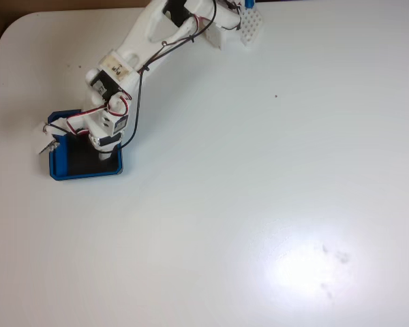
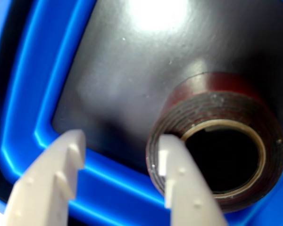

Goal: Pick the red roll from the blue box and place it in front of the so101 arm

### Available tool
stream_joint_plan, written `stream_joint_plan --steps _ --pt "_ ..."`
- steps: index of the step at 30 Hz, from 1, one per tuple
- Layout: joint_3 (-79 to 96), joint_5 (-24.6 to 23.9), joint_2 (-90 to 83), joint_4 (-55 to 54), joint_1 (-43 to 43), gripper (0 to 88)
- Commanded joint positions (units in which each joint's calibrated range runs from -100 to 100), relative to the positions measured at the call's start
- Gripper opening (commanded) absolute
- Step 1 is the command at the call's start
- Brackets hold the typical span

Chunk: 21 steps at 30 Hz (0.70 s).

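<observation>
- Fixed view: the arm [image 1: 165, 41] is seen reaching from the top edge down to the box [image 1: 84, 174], which lies near the left edge of the white tabletop [image 1: 273, 177]. The black floor of the box is partly covered by the wrist, and the roll is hidden beneath it.
- Fixed view: a bright glare patch is seen at lower right on the glossy tabletop, brown floor or wall is glimpsed past the rounded top-left corner, and little else of the room is shown.
- Wrist view: the claw [image 2: 120, 157] is held spread, nothing gripped. The roll [image 2: 217, 150] lies on the black floor near the blue rim, with one finger [image 2: 179, 181] overlapping its left wall and the other over the rim.
- Wrist view: a risk is judged that, if closed here, the rim is pinched instead, or the roll is nudged aside.
</observation>
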Motion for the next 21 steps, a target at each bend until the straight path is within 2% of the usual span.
stream_joint_plan --steps 1,21 --pt "-3.53 -0.57 -0.85 0.52 -0.21 14.1" --pt "-3.26 -0.31 -0.51 0.76 2.62 14.0"
